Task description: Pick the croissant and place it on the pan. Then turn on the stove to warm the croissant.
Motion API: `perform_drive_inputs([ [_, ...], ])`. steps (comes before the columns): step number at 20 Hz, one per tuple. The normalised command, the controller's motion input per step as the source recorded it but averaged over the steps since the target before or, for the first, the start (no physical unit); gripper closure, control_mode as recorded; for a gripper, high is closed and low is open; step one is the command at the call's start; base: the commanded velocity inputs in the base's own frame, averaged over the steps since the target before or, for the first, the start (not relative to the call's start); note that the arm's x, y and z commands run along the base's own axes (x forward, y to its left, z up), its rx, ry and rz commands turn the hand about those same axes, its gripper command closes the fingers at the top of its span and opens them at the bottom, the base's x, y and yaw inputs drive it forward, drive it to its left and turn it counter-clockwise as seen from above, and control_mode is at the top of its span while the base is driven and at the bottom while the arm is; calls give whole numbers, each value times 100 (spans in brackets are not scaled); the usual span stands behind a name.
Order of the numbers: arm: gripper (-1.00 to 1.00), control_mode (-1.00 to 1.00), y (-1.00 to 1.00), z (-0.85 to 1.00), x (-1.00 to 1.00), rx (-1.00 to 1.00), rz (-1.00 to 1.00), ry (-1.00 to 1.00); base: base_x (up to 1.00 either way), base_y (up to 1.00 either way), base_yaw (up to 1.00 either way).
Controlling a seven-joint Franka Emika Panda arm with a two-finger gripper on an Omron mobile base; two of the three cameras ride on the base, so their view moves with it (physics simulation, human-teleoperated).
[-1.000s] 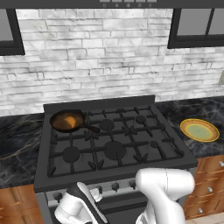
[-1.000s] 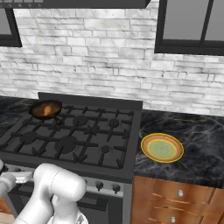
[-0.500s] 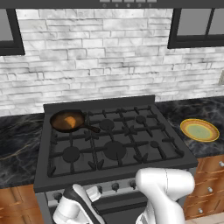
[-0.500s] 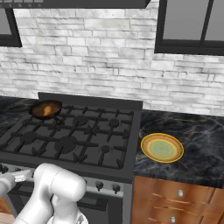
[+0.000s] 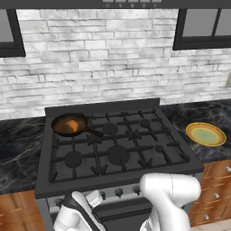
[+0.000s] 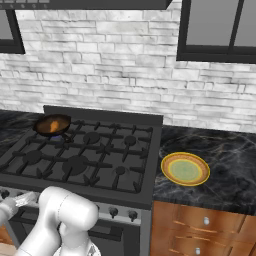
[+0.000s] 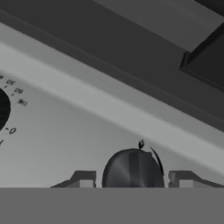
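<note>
Croissant [image 5: 71, 125] lies inside the pan [image 5: 68, 124] on the stove's [image 5: 117, 146] rear-left burner — a bluish glow shows under the pan in the right base view. I see my gripper [image 7: 131, 181] at the front panel, its two finger tips flanking a dark round knob [image 7: 132, 169]; whether they press it I cannot tell. Yellow plate [image 6: 185, 169] rests on the dark counter [image 6: 227, 165] — right of the stove.
</note>
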Motion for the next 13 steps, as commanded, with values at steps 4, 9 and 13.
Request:
perform_drive_inputs([
  [4, 100, -100, 17, 0, 0, -54, 0, 0, 0, 0, 0],
  [9, 100, -100, 20, 0, 0, -52, 0, 0, 0, 0, 0],
  [13, 100, -100, 23, 0, 0, -52, 0, 0, 0, 0, 0],
])
